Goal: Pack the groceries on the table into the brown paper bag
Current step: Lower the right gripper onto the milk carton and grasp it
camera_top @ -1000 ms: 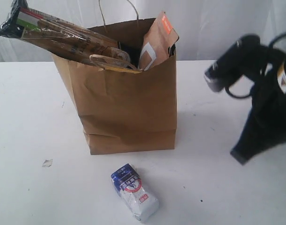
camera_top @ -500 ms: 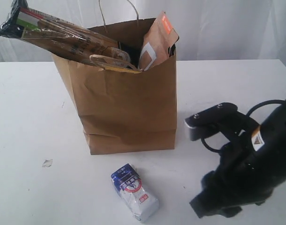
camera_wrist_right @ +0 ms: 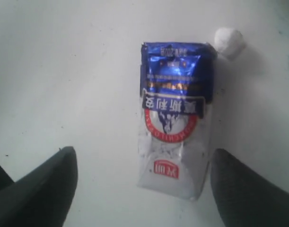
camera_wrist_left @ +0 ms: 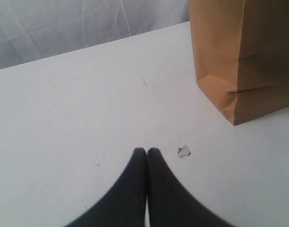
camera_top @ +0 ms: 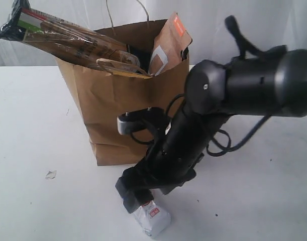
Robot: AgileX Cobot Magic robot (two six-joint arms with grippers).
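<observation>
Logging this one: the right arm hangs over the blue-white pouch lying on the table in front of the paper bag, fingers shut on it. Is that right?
Not shut. The right wrist view shows the right gripper open, its fingers standing either side of the blue-white pouch, not closed on it. The rest is right.

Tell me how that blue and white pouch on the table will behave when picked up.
The blue-white pouch looks glossy and creased, so it will probably flex and might slip in a grip. It lies flat on the table, so rolling seems unlikely. Its crinkled white end hints at loose filling that could shift.
</observation>
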